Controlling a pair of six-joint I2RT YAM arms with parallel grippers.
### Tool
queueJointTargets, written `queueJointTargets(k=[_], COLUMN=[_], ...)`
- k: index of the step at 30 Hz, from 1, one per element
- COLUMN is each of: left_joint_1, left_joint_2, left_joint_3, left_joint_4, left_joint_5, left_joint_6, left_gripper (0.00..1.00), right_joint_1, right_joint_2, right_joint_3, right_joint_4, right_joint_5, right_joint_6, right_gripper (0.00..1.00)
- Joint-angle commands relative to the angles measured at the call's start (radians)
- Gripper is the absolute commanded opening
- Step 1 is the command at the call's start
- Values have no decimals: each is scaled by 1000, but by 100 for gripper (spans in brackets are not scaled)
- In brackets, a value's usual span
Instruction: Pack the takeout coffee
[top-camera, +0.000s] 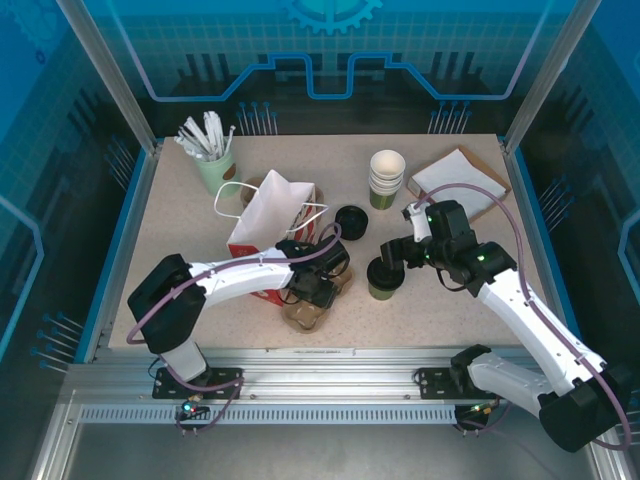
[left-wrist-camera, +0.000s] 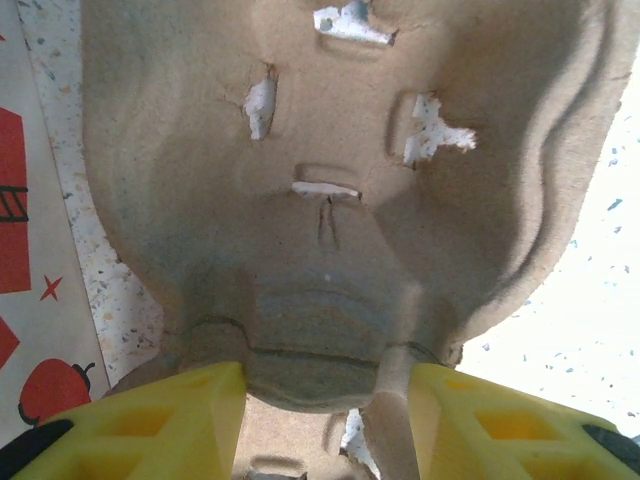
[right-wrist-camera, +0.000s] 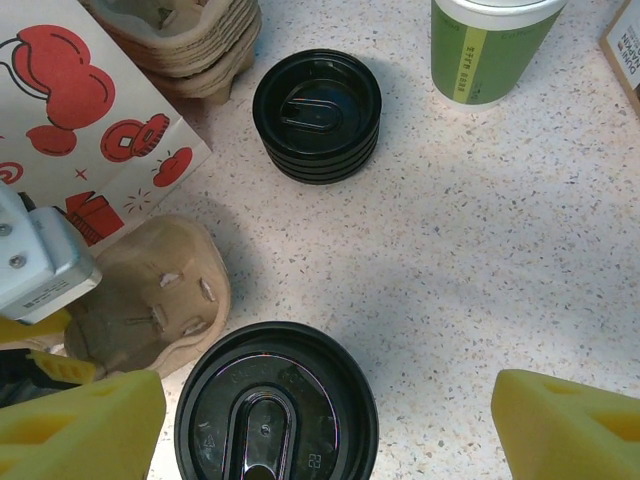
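- The small olive-green paper cup of takeout coffee with its round black plastic lid (top-camera: 383, 282) stands upright on the bench, right of centre and closer to the near edge than the far one.
- The speckled beige bench top (top-camera: 180, 225) has blue trim and aluminium posts around it. Blue-lit patterned panels stand behind.
- The right claw (right-wrist-camera: 325, 425) hangs directly over the cup. Its yellow fingers are spread wide either side of the lid and hold nothing.
- Just left of the cup lies a brown moulded-pulp cup carrier (top-camera: 305, 315). The left claw (left-wrist-camera: 320, 420) is about half closed across the narrow bridge between the carrier's two pockets, apparently pinching it, though this close view leaves contact unsure.
- Behind the carrier a white paper bag with red prints (top-camera: 268, 215) stands near the middle, with a stack of loose black lids (top-camera: 350, 218) just to its right.
- A stack of lidless green-and-white cups (top-camera: 387, 178) sits toward the far edge.
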Motion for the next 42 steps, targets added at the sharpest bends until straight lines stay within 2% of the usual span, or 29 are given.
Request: queueJointTargets(k=[1, 34, 42], left_joint_1=[11, 12, 12], left_joint_2=[23, 68, 69], left_joint_3=[14, 58, 60], left_joint_4=[-13, 4, 6], left_joint_5=[-6, -13, -13], left_joint_6=[14, 77, 78], left_gripper=[50, 51, 47], right_joint_1=[-18, -16, -17], right_joint_2=[2, 39, 40], right_joint_3=[-13, -20, -25], right_joint_4=[12, 32, 32], right_joint_5=[-21, -57, -61], right_joint_6=[14, 22, 22], right_gripper=[87, 87, 87])
